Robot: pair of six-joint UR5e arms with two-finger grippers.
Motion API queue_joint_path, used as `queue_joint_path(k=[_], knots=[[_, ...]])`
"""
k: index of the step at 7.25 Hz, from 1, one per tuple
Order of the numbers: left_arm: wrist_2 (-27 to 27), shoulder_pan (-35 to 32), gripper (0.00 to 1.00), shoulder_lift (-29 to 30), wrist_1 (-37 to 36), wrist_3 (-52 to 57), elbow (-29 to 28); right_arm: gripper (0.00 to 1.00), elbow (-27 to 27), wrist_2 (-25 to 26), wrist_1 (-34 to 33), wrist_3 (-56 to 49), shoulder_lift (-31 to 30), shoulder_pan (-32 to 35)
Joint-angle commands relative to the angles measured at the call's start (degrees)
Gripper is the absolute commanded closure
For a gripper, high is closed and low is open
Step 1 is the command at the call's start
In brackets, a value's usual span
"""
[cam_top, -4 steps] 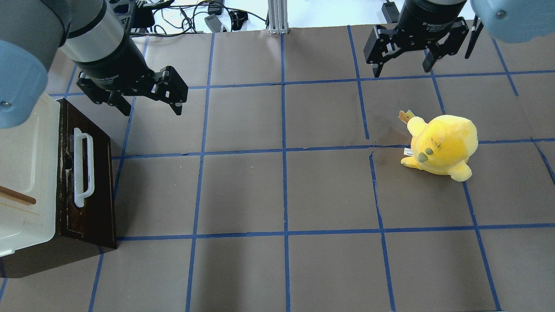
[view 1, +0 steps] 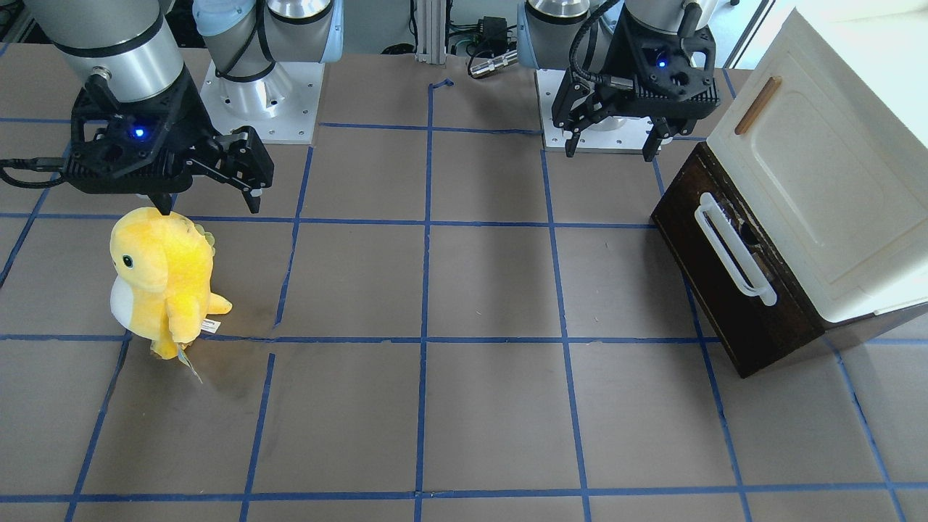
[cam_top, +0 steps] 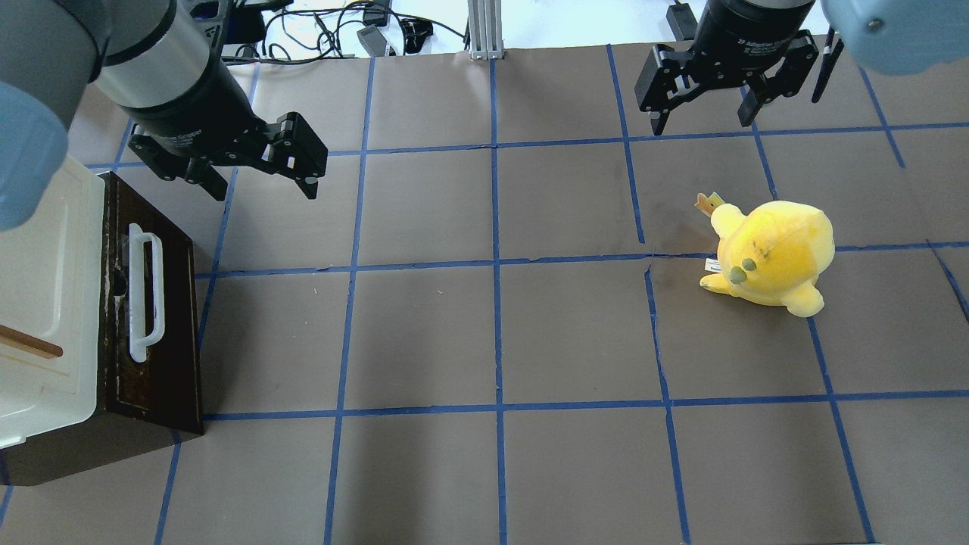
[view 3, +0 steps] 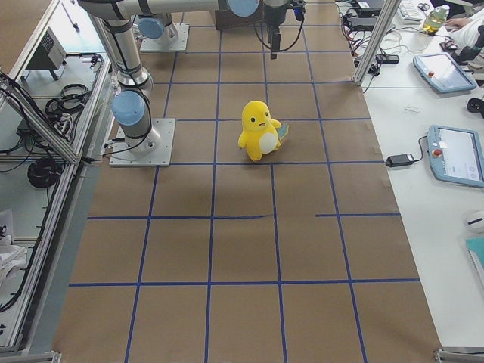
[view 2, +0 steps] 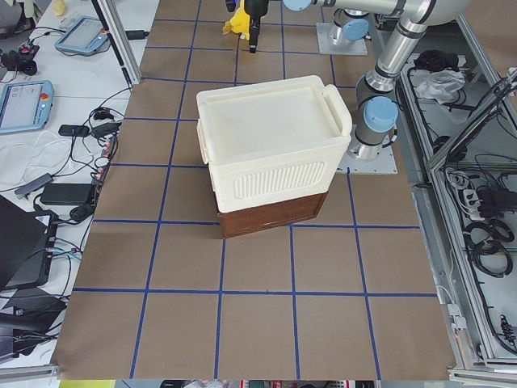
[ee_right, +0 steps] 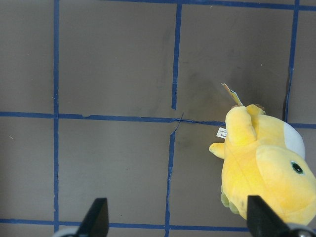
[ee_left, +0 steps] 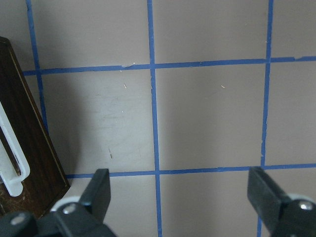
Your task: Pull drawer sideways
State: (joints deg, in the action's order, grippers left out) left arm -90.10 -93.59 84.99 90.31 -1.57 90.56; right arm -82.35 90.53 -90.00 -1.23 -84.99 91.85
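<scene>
The drawer (cam_top: 170,333) has a dark brown front and a long white bar handle (cam_top: 144,291), and it sits under a cream-white cabinet at the table's left. None of its pale inside shows. It also shows in the front view (view 1: 714,290) and at the left edge of the left wrist view (ee_left: 29,143). My left gripper (cam_top: 263,188) is open and empty, and hangs above the table past the far end of the drawer front, apart from the handle. My right gripper (cam_top: 701,121) is open and empty at the far right.
The cream-white cabinet (cam_top: 38,288) with a small brown wooden handle (cam_top: 30,342) stands over the drawer. A yellow plush toy (cam_top: 772,253) stands on the right half, below my right gripper. Brown paper with blue tape lines covers the table (cam_top: 492,341).
My left arm has shifted slightly toward the left. The drawer, the toy and my right arm have not moved.
</scene>
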Motion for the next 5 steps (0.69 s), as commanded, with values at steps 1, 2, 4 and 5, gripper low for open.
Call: queue_joint_path(k=[1, 2, 4, 5], knots=[[-0.16, -0.01, 0.0, -0.26, 0.04, 0.08, 0.14, 0.0, 0.0, 0.0, 0.0, 0.0, 0.0, 0.0], [-0.07, -0.01, 0.0, 0.0, -0.04, 0.08, 0.05, 0.0, 0.0, 0.0, 0.0, 0.0, 0.0, 0.0], [0.01, -0.01, 0.0, 0.44, -0.39, 0.08, 0.14, 0.0, 0.0, 0.0, 0.0, 0.0, 0.0, 0.0], [-0.07, -0.01, 0.0, 0.53, -0.39, 0.08, 0.31, 0.0, 0.0, 0.0, 0.0, -0.09, 0.0, 0.0]])
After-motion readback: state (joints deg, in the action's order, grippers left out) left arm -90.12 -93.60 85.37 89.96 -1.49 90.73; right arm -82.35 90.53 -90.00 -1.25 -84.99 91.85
